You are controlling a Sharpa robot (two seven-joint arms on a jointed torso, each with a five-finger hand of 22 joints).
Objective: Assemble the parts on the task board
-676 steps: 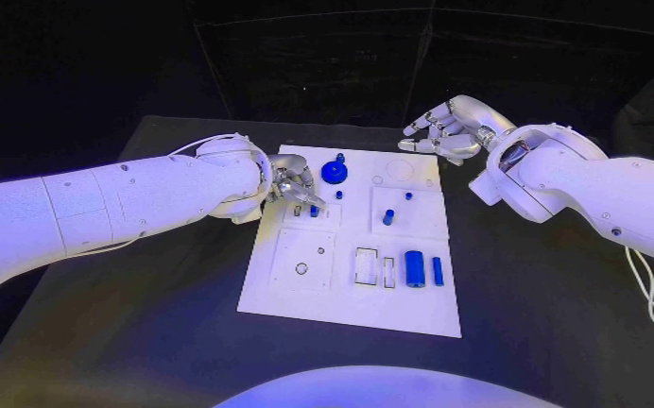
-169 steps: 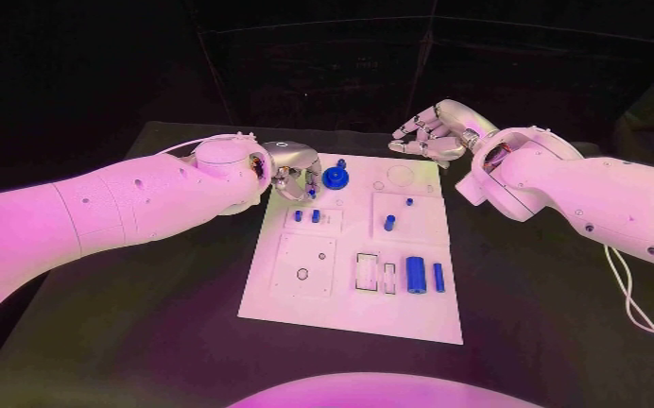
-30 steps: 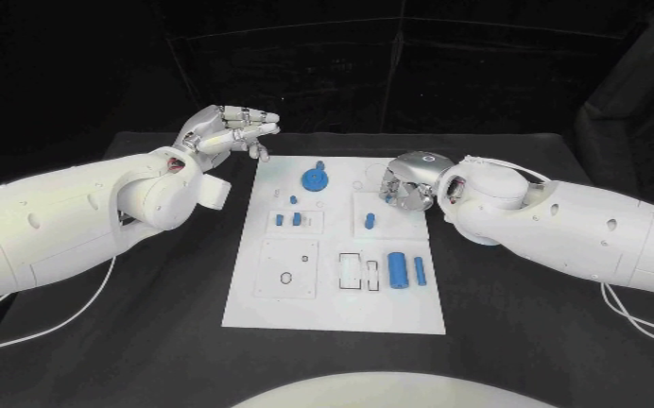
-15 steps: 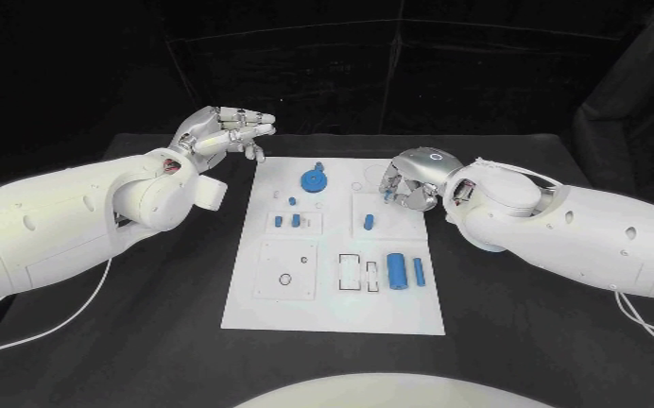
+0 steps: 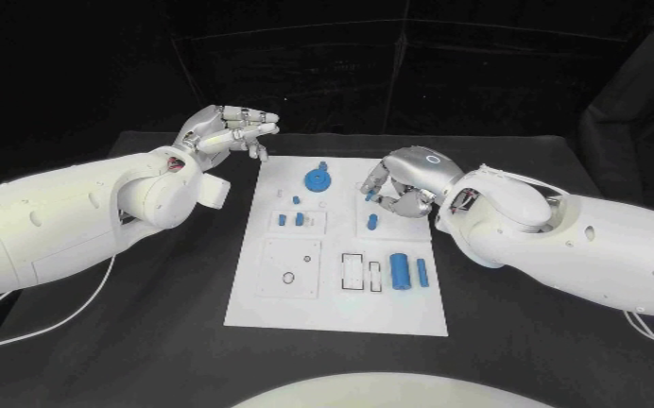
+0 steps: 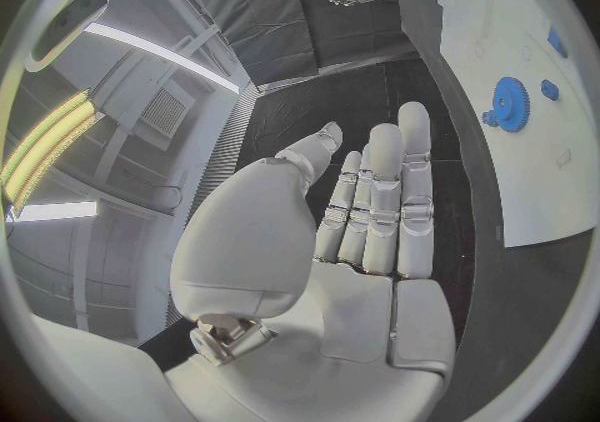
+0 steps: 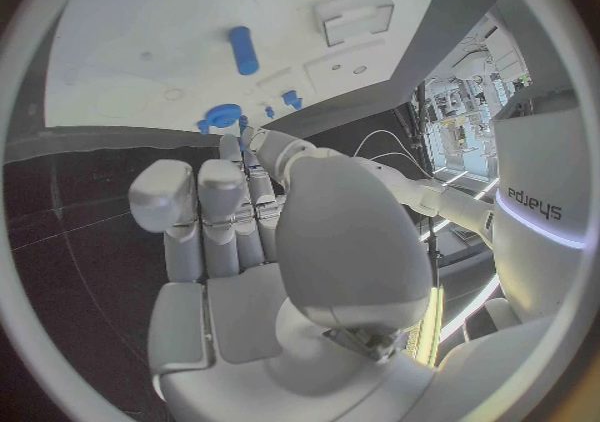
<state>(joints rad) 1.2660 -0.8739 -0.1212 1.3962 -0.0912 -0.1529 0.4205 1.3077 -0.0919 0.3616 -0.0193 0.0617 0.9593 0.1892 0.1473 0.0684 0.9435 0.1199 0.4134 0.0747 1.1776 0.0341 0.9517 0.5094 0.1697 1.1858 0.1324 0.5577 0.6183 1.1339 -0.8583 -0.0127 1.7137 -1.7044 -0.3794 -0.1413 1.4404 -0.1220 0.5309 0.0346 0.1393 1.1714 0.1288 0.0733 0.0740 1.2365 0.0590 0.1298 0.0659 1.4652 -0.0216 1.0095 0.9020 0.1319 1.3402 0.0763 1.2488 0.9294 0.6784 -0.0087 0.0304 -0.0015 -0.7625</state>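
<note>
right hand [image 5: 404, 185] pinches one small blue peg [image 5: 370, 195] | left hand [image 5: 222, 130] empty, fingers apart

White arms [image 5: 95, 210], each silver robot hand [image 5: 225, 130] many-fingered.

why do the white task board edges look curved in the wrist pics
Fisheye distortion: in the left wrist view the white task board bows along the circle's rim; in the right wrist view its edge arcs likewise; in the head view the board keeps straight edges.
</note>
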